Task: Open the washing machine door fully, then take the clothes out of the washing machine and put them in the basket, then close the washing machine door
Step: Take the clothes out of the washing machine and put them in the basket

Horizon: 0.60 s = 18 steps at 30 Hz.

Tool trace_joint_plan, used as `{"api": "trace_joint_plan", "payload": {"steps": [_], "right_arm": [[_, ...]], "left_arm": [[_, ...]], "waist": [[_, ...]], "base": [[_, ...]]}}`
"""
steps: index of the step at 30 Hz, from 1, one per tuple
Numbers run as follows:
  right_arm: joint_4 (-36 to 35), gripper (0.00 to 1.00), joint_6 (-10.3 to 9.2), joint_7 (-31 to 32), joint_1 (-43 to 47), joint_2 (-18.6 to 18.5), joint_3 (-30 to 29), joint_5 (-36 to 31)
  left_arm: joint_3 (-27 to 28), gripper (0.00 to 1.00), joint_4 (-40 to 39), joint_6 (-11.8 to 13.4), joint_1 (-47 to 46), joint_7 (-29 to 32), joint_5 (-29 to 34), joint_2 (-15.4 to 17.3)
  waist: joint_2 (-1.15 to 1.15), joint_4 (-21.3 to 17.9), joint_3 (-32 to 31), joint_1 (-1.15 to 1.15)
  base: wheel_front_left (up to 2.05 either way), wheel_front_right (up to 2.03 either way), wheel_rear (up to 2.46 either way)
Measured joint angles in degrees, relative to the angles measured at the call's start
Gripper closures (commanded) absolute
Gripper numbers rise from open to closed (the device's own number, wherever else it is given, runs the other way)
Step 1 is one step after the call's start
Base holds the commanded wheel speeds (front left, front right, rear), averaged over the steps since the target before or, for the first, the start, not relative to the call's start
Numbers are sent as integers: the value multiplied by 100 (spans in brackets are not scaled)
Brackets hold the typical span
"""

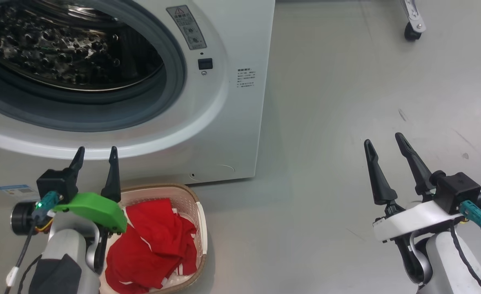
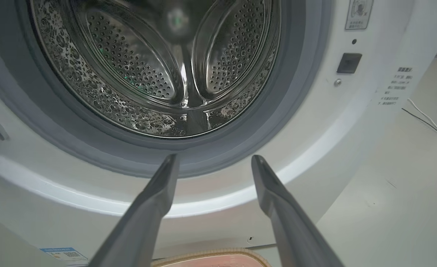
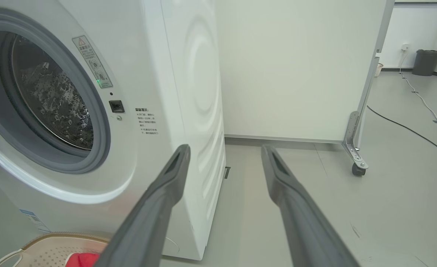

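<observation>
White front-loading washing machine: round mouth uncovered. Red fabric clothes inside cream perforated plastic basket (just before machine). Both released: left pincer, right pincer.

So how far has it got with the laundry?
Done: the drum looks empty and the red clothes lie in the basket. In hand: nothing; left tool and right tool are open and empty. Left: shutting the washing machine, whose mouth stands open.

Grey floor, white wheeled partition, bin
</observation>
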Motion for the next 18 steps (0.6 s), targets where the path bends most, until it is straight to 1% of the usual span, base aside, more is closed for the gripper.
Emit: {"api": "trace_joint_plan", "payload": {"steps": [11,14,18], "right_arm": [[-27,0,0,-1,311,20,-35,0],[-49,0,0,0,378,21,-38,0],[-99,0,1,0,420,26,-38,-7]], "left_arm": [[162,0,-942,-10,742,0,-111,-8],[230,0,-1181,-10,911,-1,-302,-22],[209,0,-1424,-11,1129,0,-320,-22]], "waist": [[0,231,-504,0],[0,278,-597,0],[0,310,-654,0]], "base": [[0,0,0],[0,0,0],[0,0,0]]}}
